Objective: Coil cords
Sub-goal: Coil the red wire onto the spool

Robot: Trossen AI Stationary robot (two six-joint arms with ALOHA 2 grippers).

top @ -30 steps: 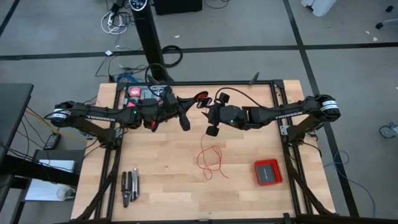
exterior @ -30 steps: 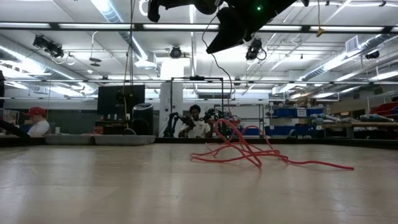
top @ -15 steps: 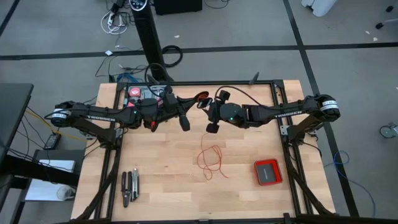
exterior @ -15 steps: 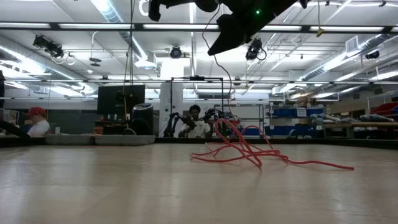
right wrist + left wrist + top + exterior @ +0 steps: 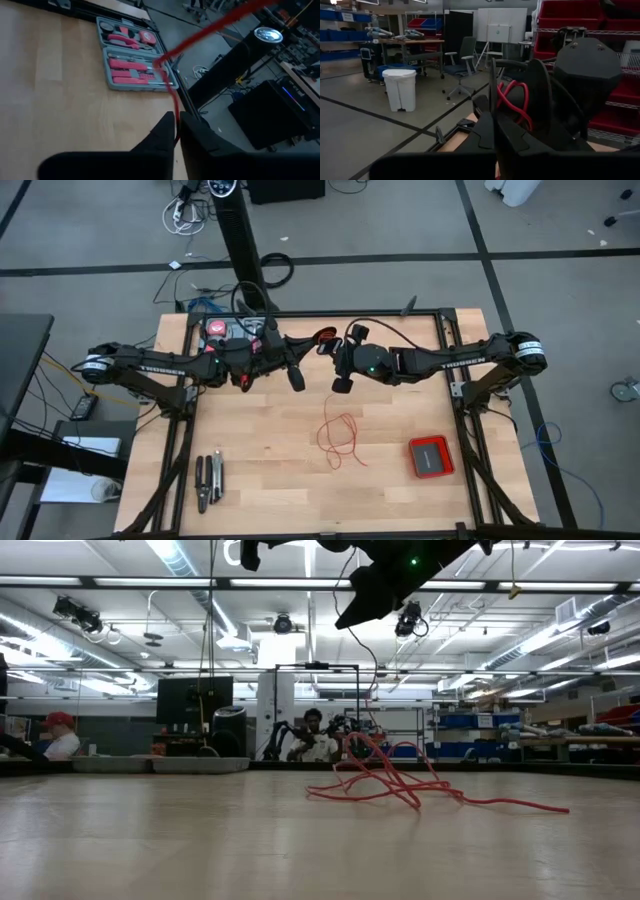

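Note:
The thin red wire runs in one line. Part of it is a small red coil [image 5: 325, 337] on a black spool [image 5: 540, 95], held above the table's far middle. The rest lies in loose loops [image 5: 340, 438] on the wood, which also show in the low view [image 5: 390, 785]. My left gripper [image 5: 308, 345] comes from the left and is shut on the spool. My right gripper [image 5: 340, 366] comes from the right, close beside it, and is shut on the wire [image 5: 176, 125]. Both grippers are well above the table. My left gripper [image 5: 494, 122] holds the black spool at its rim, just below the red windings [image 5: 512, 105], pinched between its two fingers. The spool is lifted clear of the table. My own fingers hide the exact place of contact. My right gripper pinches a single strand of the red wire [image 5: 173, 107] between its fingertips. The wire runs on from the fingers and then bends sharply. The strand is clear of the table.
An open grey tool kit [image 5: 225, 330] lies at the far left, also in the right wrist view [image 5: 130, 65]. Two hand tools lie near the front left. A flat red box [image 5: 431, 456] lies at the right. Bare wood [image 5: 260, 430] surrounds the loops.
My right gripper has shifted a little toward the table's far edge and closed on the wire. The loose loops lie as before.

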